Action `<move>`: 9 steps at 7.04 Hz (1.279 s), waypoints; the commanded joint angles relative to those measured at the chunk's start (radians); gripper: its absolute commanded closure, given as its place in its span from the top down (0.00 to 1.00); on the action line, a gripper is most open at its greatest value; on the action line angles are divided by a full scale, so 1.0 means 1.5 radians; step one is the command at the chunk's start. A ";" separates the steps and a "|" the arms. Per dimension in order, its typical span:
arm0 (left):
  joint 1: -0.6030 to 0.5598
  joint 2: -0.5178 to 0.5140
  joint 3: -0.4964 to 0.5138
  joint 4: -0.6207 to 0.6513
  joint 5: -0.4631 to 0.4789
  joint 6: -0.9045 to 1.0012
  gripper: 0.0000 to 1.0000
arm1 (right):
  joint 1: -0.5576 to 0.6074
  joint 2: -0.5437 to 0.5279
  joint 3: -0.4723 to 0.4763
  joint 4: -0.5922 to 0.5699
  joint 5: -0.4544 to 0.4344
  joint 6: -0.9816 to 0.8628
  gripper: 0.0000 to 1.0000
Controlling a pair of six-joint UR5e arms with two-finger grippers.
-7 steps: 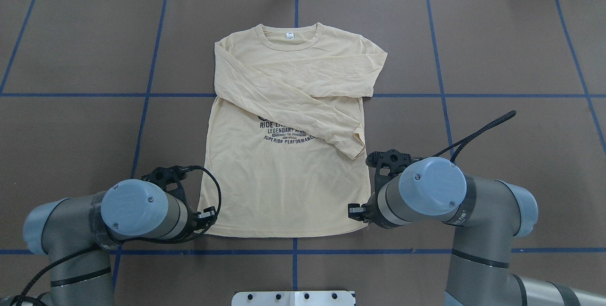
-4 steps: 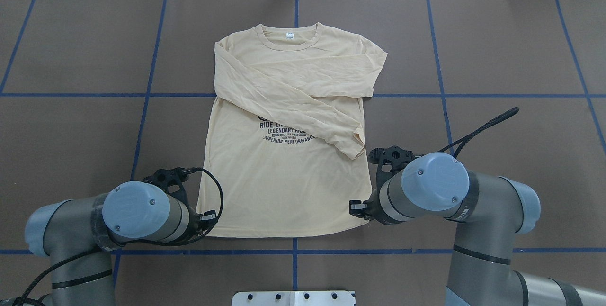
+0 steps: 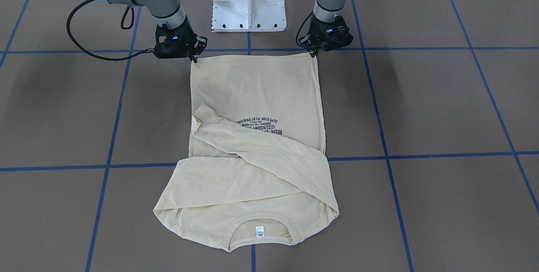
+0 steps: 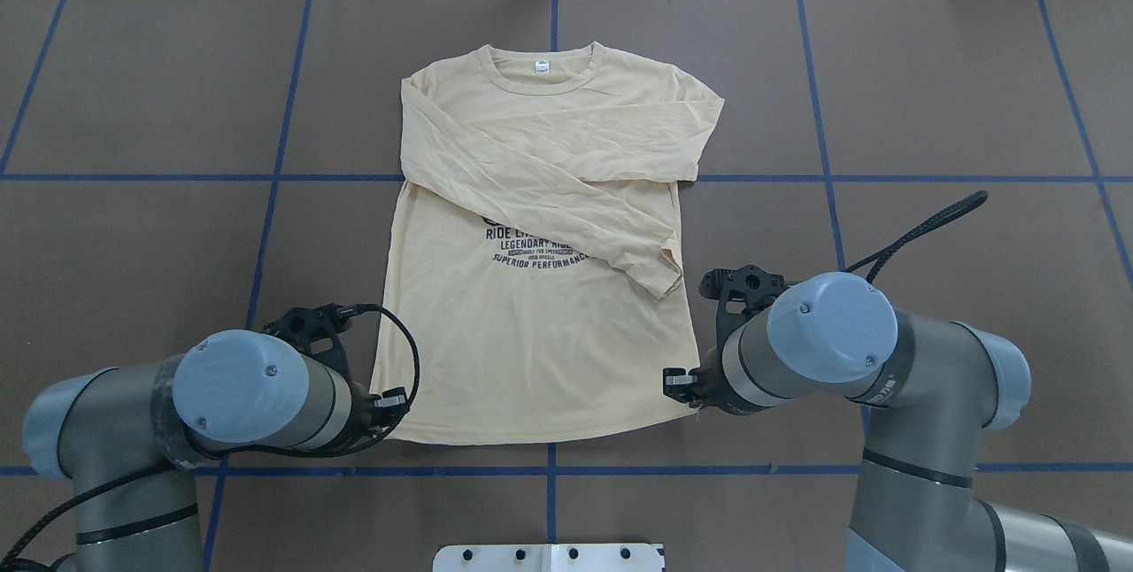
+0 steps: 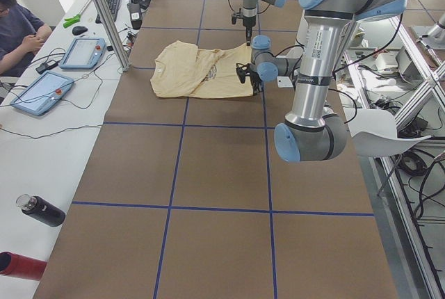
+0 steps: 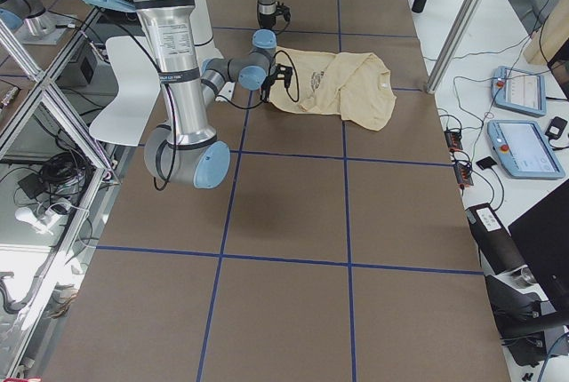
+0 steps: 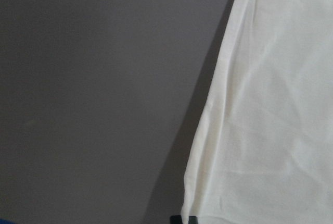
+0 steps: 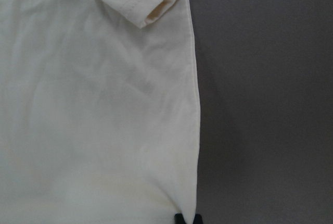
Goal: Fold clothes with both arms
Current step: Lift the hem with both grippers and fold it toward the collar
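Note:
The pale cream T-shirt (image 4: 531, 351) lies flat on the brown table, neck at the far side, with both long sleeves folded across its chest over the dark print (image 4: 535, 255). My left gripper (image 4: 389, 399) is shut on the near-left hem corner. My right gripper (image 4: 677, 382) is shut on the near-right hem corner. The front view shows the left gripper (image 3: 313, 53) and the right gripper (image 3: 194, 58) low at those corners, the hem straight between them. In each wrist view only a dark tip shows at the shirt's (image 7: 270, 104) (image 8: 93, 104) side edge.
The white pedestal base (image 3: 248, 6) stands just behind the hem, between the arms. Blue tape lines (image 4: 549, 470) cross the table. A seated person (image 5: 17, 21), tablets (image 5: 83, 52) and a metal post (image 5: 104, 14) stand along the far operator side.
Both arms have shifted slightly outward, the right one also a little forward. The hem's near corners followed by a small amount; the rest of the shirt lies as before.

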 commanded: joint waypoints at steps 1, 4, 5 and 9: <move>0.002 0.002 -0.024 0.030 -0.001 0.000 0.00 | 0.001 -0.050 0.060 0.000 0.026 0.000 0.00; 0.067 -0.001 -0.056 0.066 -0.003 0.001 0.00 | 0.000 -0.087 0.078 0.002 0.139 0.000 0.00; 0.085 0.001 -0.080 0.068 -0.006 0.001 0.00 | 0.000 -0.099 0.089 0.004 0.160 0.000 0.00; 0.016 -0.009 -0.115 0.068 -0.033 0.016 0.00 | 0.097 -0.083 0.083 0.009 0.179 -0.012 0.00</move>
